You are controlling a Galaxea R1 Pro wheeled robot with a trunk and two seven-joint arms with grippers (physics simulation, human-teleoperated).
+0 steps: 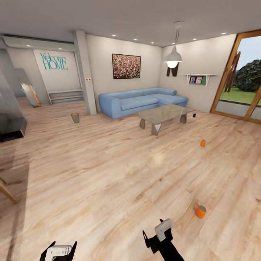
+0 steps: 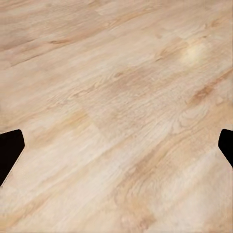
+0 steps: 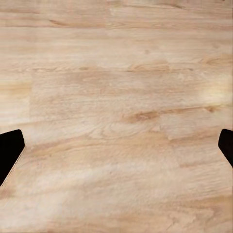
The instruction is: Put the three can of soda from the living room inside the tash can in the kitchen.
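1. The left gripper (image 2: 116, 145) is hanging over the bare wooden floor (image 2: 116, 87) with its fingers spread wide apart, their dark tips sitting at opposite edges of the left wrist view, and it is gripping nothing.
2. The right gripper (image 3: 116, 145) is likewise standing wide open above the planks, touching nothing.
3. In the head view both grippers are showing low in the foreground, the left gripper (image 1: 58, 250) and the right gripper (image 1: 157, 235), each clear of the floor's objects.
4. The head view is giving what the wrist views are not: an upright orange can (image 1: 200, 210) is standing on the floor near the right gripper, a second orange can (image 1: 203, 143) is standing farther off, and a blue can (image 1: 194, 115) is sitting just beside the glass coffee table (image 1: 163, 113).
5. The trash can (image 1: 75, 117) is standing upright on the floor beside a pillar (image 1: 85, 72), well apart from all three cans, with a blue sofa (image 1: 141, 100) behind the table.
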